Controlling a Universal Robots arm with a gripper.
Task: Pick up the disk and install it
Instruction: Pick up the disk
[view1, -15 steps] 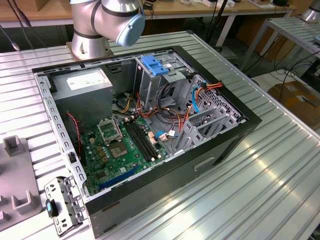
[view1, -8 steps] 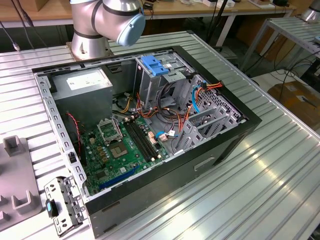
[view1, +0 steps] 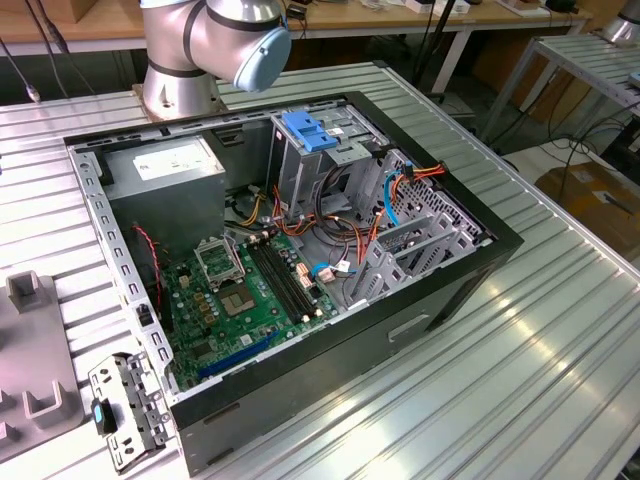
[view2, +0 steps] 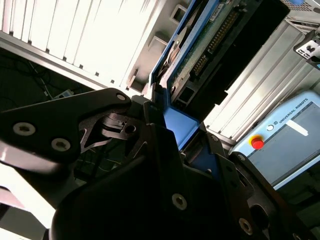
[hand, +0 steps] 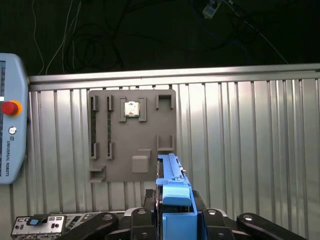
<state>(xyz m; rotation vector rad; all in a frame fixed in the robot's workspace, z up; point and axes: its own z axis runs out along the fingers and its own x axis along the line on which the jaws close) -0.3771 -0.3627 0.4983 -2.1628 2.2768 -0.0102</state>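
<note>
Claw (hand: 174, 212) pinching disk (hand: 172, 170) by blue frame | we see it over table (hand: 240, 150) | grey plate (hand: 131, 137) near table's edge

disk (hand: 171, 177) base hidden by gripper (hand: 175, 212); arm (view1: 215, 45) cut off

Seen in the exterior view, the robot arm (view1: 180, 70) is a thick cylinder of smooth silver-grey metal, its rounded joint closed by a pale blue plastic cap (view1: 262, 55). In both wrist views, the jaws are matte black, carried on flat angular black linkage plates (view2: 65, 130) with rounded ends, each fastened by small silver socket-head screws (view2: 179, 201).
</note>
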